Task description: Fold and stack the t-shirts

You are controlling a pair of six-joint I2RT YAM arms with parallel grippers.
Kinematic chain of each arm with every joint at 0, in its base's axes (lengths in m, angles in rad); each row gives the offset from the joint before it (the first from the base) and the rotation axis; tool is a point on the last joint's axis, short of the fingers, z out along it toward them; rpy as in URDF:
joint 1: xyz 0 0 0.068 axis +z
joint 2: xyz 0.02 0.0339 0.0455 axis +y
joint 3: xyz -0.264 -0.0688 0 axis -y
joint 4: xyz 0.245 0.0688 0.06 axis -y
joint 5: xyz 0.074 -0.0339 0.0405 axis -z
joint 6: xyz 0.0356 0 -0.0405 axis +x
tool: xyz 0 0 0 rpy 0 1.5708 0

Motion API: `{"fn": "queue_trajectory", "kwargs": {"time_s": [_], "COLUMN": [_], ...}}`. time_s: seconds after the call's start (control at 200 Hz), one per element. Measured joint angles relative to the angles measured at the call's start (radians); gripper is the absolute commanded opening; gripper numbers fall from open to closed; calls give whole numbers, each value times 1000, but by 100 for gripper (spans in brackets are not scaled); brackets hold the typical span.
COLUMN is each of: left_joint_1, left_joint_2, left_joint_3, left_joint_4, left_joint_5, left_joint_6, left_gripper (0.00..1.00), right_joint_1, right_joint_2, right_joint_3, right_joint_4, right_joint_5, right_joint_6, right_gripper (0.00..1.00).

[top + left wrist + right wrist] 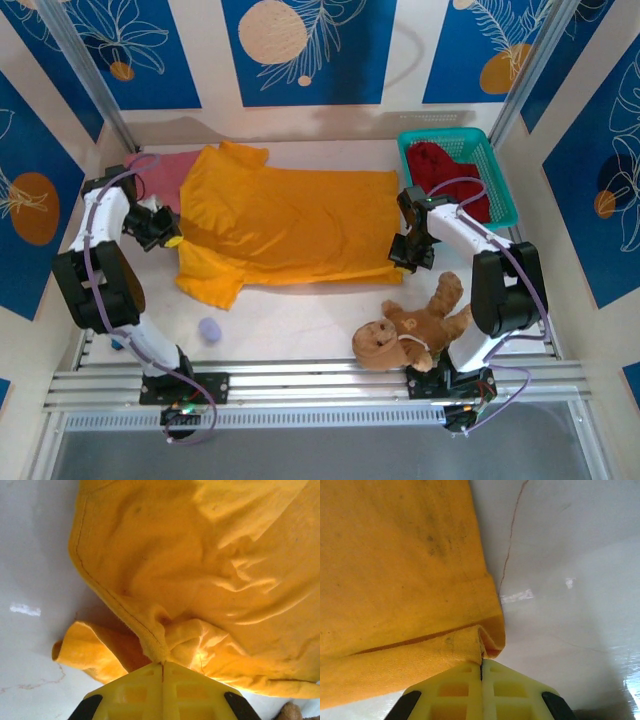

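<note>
Mustard-orange t-shirt (pixel 290 225) lies spread flat across the middle of the table (pixel 300 320), shoulders & sleeves toward my left, hem toward my right. My left gripper (pixel 162 666) is pinched together on a bunch of its cloth at the near shoulder/sleeve end. The wrist view shows a stitched edge gathered right into the closed tips. My right gripper (pixel 481 662) is closed on the near hem corner, w/ the doubled hem folded over at the tips.

Handling, as I judge it: thin, light, fully limp cloth. It has no stiffness, so it'll sag btw my two grips & any unheld part will drag. It isn't fragile, but a shallow pinch could slip out, esp. on the right where I hold just the edge. Best holds are the seamed parts (hem corners, shoulder seams, sleeve edges), since stitching gives a thicker bite. Both ends should lift & travel together w/ the cloth taut btw them, else the fold line comes out crooked.

Other shirts: salmon-pink t-shirt (pixel 155 172) shows at the far left shoulder, prob. partly under it. Dark red t-shirt (pixel 440 170) sits crumpled in the teal basket (pixel 505 195), far right. Teddy bear (pixel 410 325) lies near the hem corner & could snag on a low sweep.
</note>
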Motion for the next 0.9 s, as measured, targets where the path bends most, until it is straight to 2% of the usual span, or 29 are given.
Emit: {"fn": "queue_trajectory", "kwargs": {"time_s": [0.175,0.405,0.62,0.9], "left_joint_1": [-2,-3,-3,-3], "left_joint_2": [22,26,65,123], "left_joint_3": [31,35,105,171], "left_joint_4": [-14,-20,-42,-64], "left_joint_5": [-8,-7,-7,-7], "left_joint_6": [1,0,1,1], "left_gripper": [0,0,0,0], "right_joint_1": [21,119,121,135], "right_joint_2": [-13,-115,-120,-117], "right_joint_3": [-8,-78,-95,-115], "right_joint_4": [27,78,120,153], "right_joint_5": [42,165,291,366], "right_joint_6": [20,97,154,194], "right_gripper": [0,0,0,0]}}
